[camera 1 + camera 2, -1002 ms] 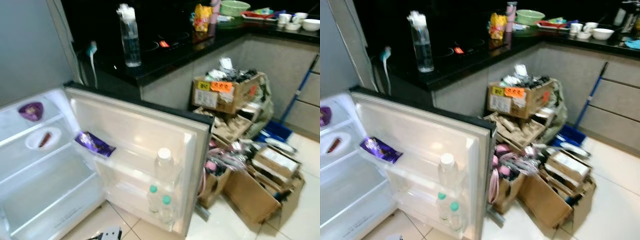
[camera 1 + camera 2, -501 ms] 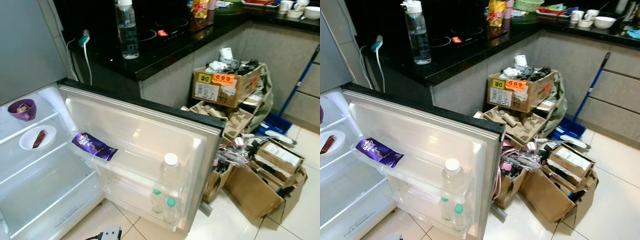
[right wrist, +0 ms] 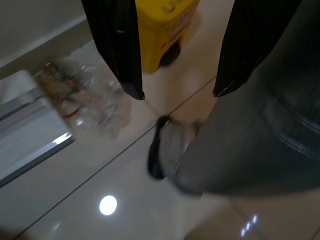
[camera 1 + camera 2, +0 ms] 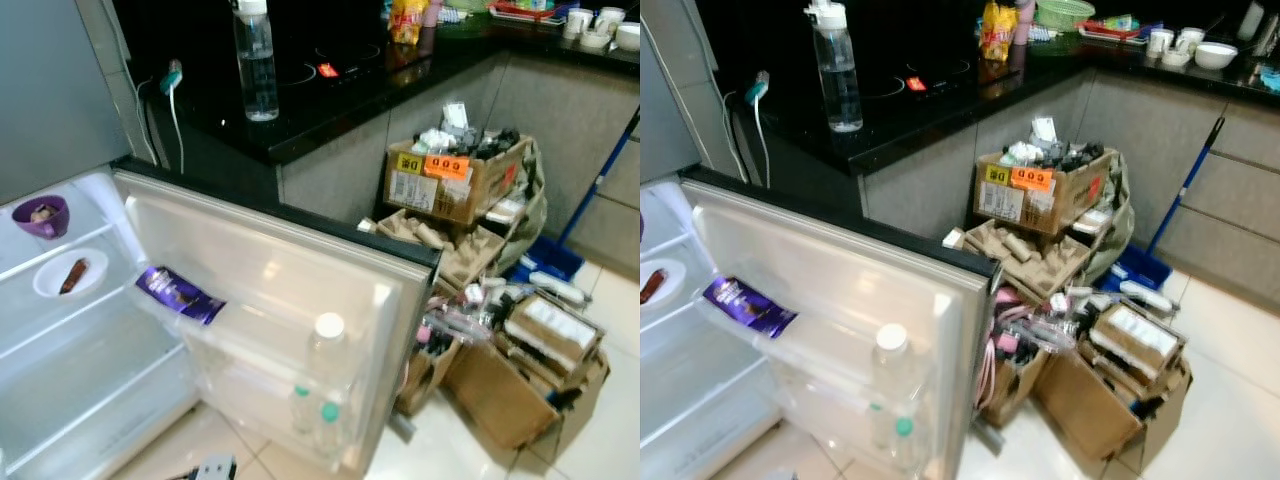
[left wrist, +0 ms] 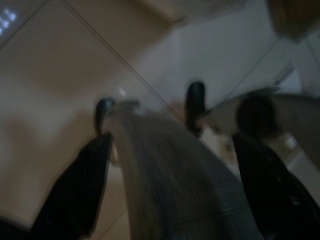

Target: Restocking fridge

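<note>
Black countertop (image 4: 330, 110) – open fridge (image 4: 90, 330), cluttered boxes (image 4: 480, 300) beside.

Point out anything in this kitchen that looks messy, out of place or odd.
The heap of cardboard boxes on the floor against the cabinets stands out: they are stacked crookedly, some tipped and torn open, with contents spilling out. The fridge door stands wide open beside them. On the door shelf, a purple chocolate packet lies slanted.

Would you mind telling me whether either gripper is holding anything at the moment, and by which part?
Nothing is held. The left gripper and right gripper both hang open above the tiled floor, with nothing between their fingers.
</note>
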Robot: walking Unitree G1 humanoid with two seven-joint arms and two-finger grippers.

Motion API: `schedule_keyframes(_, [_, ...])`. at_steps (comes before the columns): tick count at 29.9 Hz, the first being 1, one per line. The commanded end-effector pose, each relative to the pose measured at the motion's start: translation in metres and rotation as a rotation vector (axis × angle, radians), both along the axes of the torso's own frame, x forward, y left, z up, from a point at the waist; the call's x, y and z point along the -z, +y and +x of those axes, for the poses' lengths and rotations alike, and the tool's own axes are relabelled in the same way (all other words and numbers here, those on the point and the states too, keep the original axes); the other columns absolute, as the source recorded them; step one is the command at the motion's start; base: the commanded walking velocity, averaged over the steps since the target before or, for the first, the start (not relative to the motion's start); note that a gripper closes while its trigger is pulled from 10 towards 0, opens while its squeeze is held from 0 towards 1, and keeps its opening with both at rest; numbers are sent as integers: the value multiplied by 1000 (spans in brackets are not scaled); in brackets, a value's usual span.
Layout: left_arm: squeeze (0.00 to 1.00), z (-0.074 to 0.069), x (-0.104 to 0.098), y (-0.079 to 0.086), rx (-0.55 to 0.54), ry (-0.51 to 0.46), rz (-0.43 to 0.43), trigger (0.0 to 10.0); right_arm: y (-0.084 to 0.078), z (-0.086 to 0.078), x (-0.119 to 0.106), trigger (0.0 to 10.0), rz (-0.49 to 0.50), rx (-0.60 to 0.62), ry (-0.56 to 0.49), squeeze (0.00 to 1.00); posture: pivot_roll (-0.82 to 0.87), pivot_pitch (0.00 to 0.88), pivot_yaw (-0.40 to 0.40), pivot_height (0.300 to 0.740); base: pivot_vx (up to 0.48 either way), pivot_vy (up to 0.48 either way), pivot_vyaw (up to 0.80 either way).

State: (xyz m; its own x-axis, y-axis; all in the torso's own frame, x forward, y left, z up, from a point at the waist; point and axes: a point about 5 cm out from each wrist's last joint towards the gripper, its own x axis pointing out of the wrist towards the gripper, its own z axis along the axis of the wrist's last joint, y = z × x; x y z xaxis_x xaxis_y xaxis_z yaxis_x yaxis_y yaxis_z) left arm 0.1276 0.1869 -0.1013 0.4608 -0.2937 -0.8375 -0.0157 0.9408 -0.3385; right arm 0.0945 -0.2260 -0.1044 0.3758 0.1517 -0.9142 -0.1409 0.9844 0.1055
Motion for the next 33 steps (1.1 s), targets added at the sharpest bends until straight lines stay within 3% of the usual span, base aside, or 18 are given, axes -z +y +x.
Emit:
schedule_keyframes(1, [0, -2, 1, 3, -6, 17, 10, 10000, 1, 0, 0, 10000, -11, -18, -10, 0, -75, 0, -3, 740, 0, 0, 0])
schedule_keyframes(4, [0, -3, 1, 3, -5, 19, 11, 10000, 0, 7, -2, 10000, -15, -20, -40, 0, -74, 0, -4, 740, 0, 0, 0])
schedule_keyframes(11, [0, -3, 1, 2, -5, 22, 9, 10000, -5, 45, -17, 10000, -30, -48, -180, 0, -73, 0, -5, 740, 0, 0, 672])
schedule_keyframes(17, [0, -3, 1, 1, -8, 25, 7, 10000, -3, 57, -21, 10000, -23, -53, -222, 0, -71, 0, -6, 740, 0, 0, 781])
schedule_keyframes(25, [0, -5, 2, 1, -6, 30, 7, 10000, -4, 51, -18, 10000, -47, -57, -194, 0, -70, 0, -7, 740, 0, 0, 780])
schedule_keyframes(33, [0, -6, 2, 0, 1, 30, 9, 10000, -10, 34, -12, 10000, -87, -26, -123, 0, -72, 0, -7, 740, 0, 0, 0])
